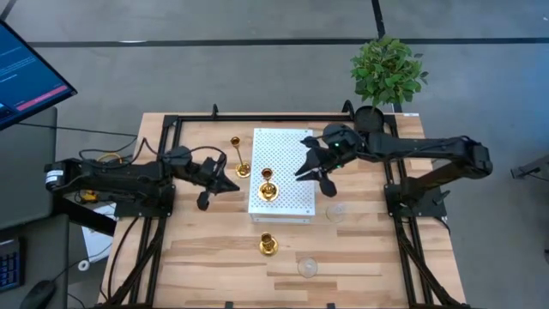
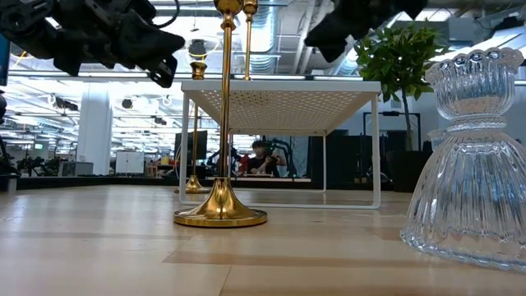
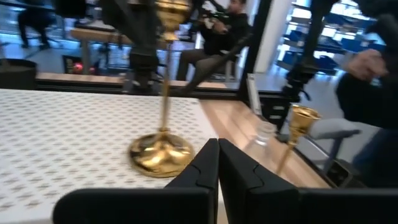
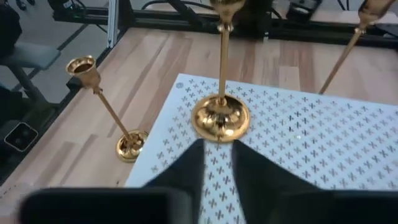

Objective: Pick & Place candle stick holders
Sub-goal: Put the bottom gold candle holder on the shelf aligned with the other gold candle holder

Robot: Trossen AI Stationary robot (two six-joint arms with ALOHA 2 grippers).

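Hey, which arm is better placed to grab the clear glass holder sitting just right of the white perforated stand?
Probably the right. The right end effector hovers over the white stand's right edge, just above that glass holder. The left end effector hangs on the stand's far side, so it would have to cross it.

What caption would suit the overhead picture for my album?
Two robot arms flank a white stand holding one gold holder, with two more gold holders and two glass ones on the wooden table.
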